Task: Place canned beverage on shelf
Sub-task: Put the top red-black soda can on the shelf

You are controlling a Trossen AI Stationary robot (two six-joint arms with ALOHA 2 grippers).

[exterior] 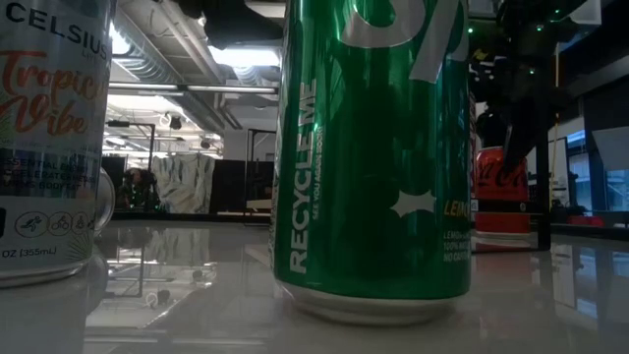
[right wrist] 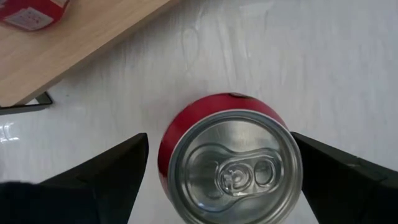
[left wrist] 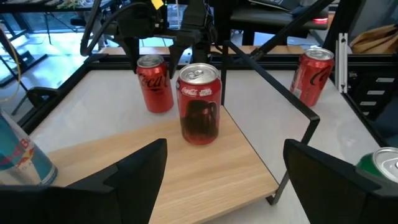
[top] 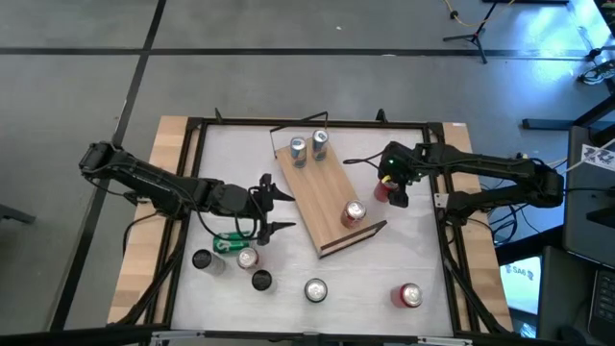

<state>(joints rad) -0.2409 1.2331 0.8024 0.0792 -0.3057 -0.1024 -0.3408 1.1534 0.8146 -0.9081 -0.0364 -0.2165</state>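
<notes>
Logged white table (top: 423,250) inside black frame. Counted six loose cans along near edge, green can (top: 231,242) on its side. Found left claw (top: 269,213) spread wide, empty, beside shelf (top: 322,197). Found right claw (top: 396,192) spread wide, one finger either side of upright red can (right wrist: 230,165), not gripping; can on table just beside shelf, not on it. Judged it sealed, so fairly heavy; thin wall, slick, dentable; best gripped mid-body, gently. Counted three cans on shelf: one red near brown rim, two blue at far wire end. Totalled ten cans.
</notes>
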